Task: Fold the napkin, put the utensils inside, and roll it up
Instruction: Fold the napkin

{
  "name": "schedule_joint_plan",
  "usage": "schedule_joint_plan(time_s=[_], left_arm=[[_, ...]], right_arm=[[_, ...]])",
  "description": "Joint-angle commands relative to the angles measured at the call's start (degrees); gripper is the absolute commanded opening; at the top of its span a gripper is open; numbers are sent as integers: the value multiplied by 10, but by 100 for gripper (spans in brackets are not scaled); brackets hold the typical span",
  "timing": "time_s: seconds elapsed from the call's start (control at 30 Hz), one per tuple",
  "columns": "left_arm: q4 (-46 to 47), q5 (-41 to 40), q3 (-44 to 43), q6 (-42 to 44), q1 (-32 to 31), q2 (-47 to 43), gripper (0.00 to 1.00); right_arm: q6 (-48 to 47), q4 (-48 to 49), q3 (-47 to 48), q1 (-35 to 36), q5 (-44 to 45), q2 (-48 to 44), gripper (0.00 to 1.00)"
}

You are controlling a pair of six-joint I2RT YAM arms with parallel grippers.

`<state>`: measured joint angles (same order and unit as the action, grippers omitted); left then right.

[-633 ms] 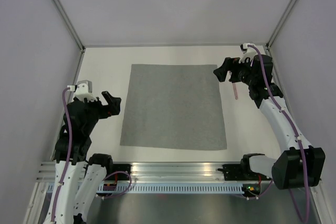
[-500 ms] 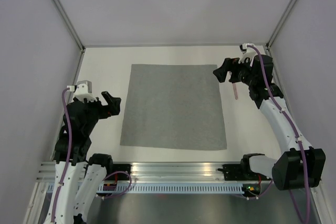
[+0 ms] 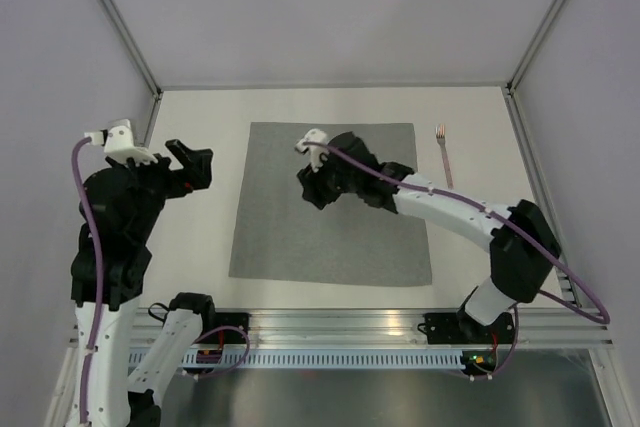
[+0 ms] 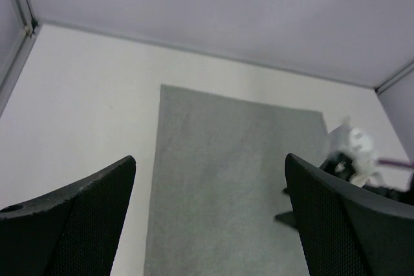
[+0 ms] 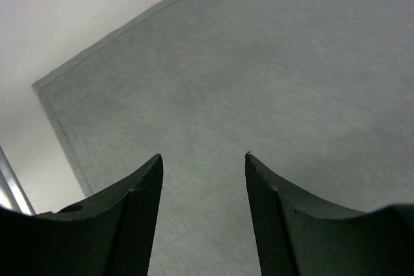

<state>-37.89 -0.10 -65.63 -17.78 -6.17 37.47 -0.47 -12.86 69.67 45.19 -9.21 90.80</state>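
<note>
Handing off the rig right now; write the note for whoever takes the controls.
Left gripper: open, empty, hovering left of the napkin.
Right gripper: open, over the napkin, nothing between its fingers.
The napkin lies flat and unfolded on the table. One fork lies on the table right of the napkin's far corner; no other utensil is visible.
Done: nothing yet. Left: fold, place utensils, roll.

Grey napkin [image 3: 285, 237] flat, unfolded; pink-handled fork [image 3: 444, 157] just beside.

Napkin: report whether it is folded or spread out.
Spread out. The napkin lies flat on the table as one full square, all four corners showing, with no crease or doubled layer visible.
</note>
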Motion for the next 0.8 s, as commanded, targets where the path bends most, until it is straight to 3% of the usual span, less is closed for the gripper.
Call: schedule_joint_plan(time_s=[0.0, 0.33, 0.77], left_arm=[[-35, -19, -80, -26, 2, 29, 100], [-95, -47, -180, -44, 2, 71, 100], [-109, -61, -181, -40, 2, 87, 100]], right_arm=[[-19, -18, 58, 82, 60, 58, 59], [-31, -4, 179, 248, 88, 255, 51], [-36, 5, 269, 297, 120, 357, 54]])
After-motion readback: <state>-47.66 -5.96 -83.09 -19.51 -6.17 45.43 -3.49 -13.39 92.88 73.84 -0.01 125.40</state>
